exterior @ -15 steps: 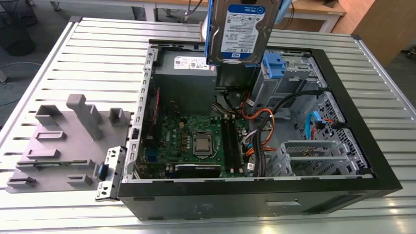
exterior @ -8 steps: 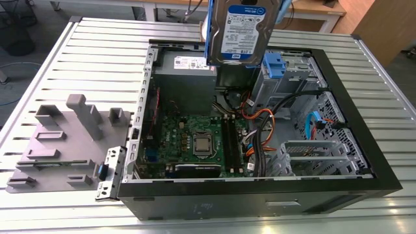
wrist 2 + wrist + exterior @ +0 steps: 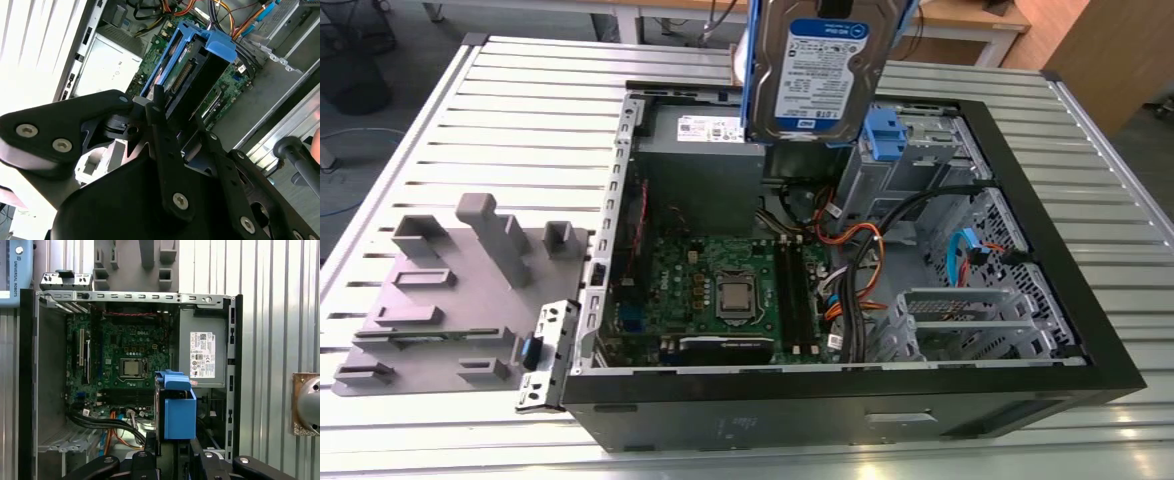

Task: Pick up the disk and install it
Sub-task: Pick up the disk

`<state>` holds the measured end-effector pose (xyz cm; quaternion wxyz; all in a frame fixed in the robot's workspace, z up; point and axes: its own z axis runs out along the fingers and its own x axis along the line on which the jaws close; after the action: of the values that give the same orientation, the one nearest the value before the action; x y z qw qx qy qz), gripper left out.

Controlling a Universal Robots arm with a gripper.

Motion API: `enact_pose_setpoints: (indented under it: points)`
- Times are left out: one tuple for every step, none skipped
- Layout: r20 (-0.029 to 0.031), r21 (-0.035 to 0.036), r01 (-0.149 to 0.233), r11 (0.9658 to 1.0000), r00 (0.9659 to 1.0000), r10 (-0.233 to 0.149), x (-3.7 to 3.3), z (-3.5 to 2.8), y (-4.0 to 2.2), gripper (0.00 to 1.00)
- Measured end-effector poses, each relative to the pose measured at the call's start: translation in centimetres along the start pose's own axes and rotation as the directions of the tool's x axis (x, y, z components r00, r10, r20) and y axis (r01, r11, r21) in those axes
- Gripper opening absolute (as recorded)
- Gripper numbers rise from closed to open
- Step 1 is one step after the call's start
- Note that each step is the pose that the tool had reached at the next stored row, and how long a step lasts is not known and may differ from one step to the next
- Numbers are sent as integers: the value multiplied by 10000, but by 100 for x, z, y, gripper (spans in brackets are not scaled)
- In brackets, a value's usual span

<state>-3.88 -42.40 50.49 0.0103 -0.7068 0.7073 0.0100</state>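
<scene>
The disk (image 3: 821, 70), a silver hard drive with a white-and-blue label in a bright blue bracket, hangs upright above the back of the open computer case (image 3: 1067, 250). In both wrist views its blue bracket (image 3: 200, 55) (image 3: 177, 412) juts out from my gripper (image 3: 167, 112) (image 3: 172, 457), whose black fingers are shut on it. Seen in the first wrist view, the disk hovers over the case interior, between the motherboard (image 3: 125, 360) and the grey power supply box (image 3: 202, 355). A metal drive cage (image 3: 921, 160) carrying a small blue clip (image 3: 887, 130) stands just below the disk and toward the exterior view's right.
Orange, black and blue cables (image 3: 867, 250) run across the case floor beside the motherboard (image 3: 720, 290). A grey moulded fixture (image 3: 454, 290) lies on the slatted metal table (image 3: 520, 90) at the exterior view's left. A second metal cage (image 3: 961, 320) sits at the front right of the case.
</scene>
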Motion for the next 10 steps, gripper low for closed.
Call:
enact_pose_setpoints:
  points:
    - [0, 0, 0, 10000, 10000, 0, 21, 0, 0, 35]
    - [0, 0, 0, 10000, 10000, 0, 41, -1, 0, 35]
    - [0, 0, 0, 10000, 10000, 0, 62, -2, 0, 35]
    - [0, 0, 0, 10000, 10000, 0, 83, -2, 0, 35]
    - [-1, -1, 0, 10000, 10000, 0, 103, -3, 0, 35]
    - [-1, 0, 1, 10000, 10000, -1, 124, -3, 0, 35]
    - [0, 0, 1, 10000, 10000, -1, 147, -4, 0, 35]
    - [0, 0, 0, 10000, 10000, 0, 172, -4, 0, 35]
    - [0, 0, 0, 10000, 10000, 0, 195, -5, 0, 35]
    - [-1, 0, 0, 10000, 10000, 0, 219, -6, 0, 35]
